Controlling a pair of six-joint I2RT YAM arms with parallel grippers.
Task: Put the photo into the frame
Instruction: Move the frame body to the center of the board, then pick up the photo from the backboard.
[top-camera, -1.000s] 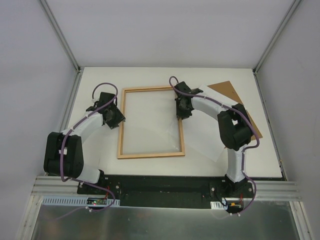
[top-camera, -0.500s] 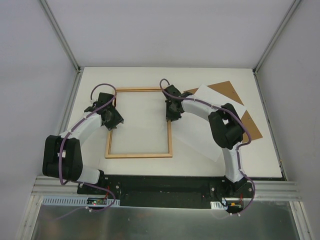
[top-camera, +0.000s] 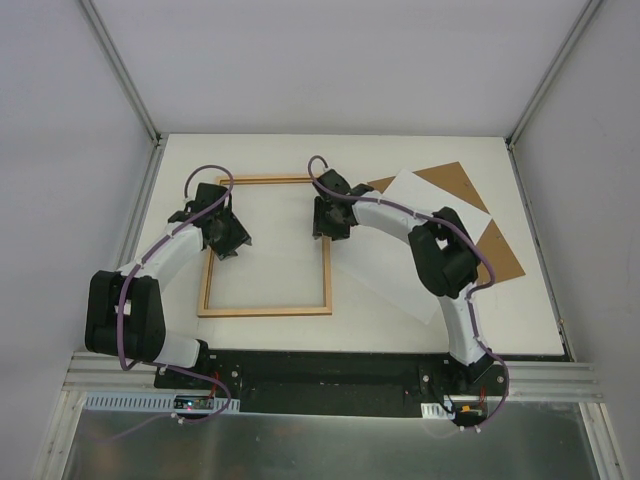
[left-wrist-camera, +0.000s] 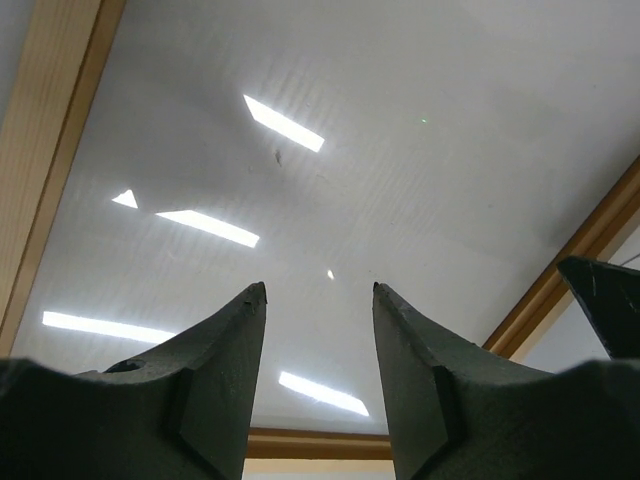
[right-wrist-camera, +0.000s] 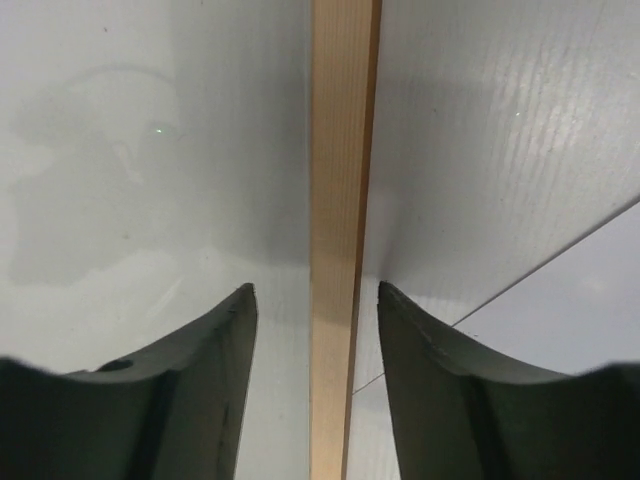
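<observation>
Wood frame (top-camera: 265, 312): one, lying flat, left of centre; pane (top-camera: 270, 260) bare.
Photo (top-camera: 395, 280): one, white side up, right of frame, overlapping one backing board (top-camera: 450, 180).
Progress: photo not yet inside the frame; insertion remains.
Left gripper (left-wrist-camera: 318, 287): fingers spread over pane, holding nothing.
Right gripper (right-wrist-camera: 315, 287): fingers spread astride right rail, unclamped.
</observation>
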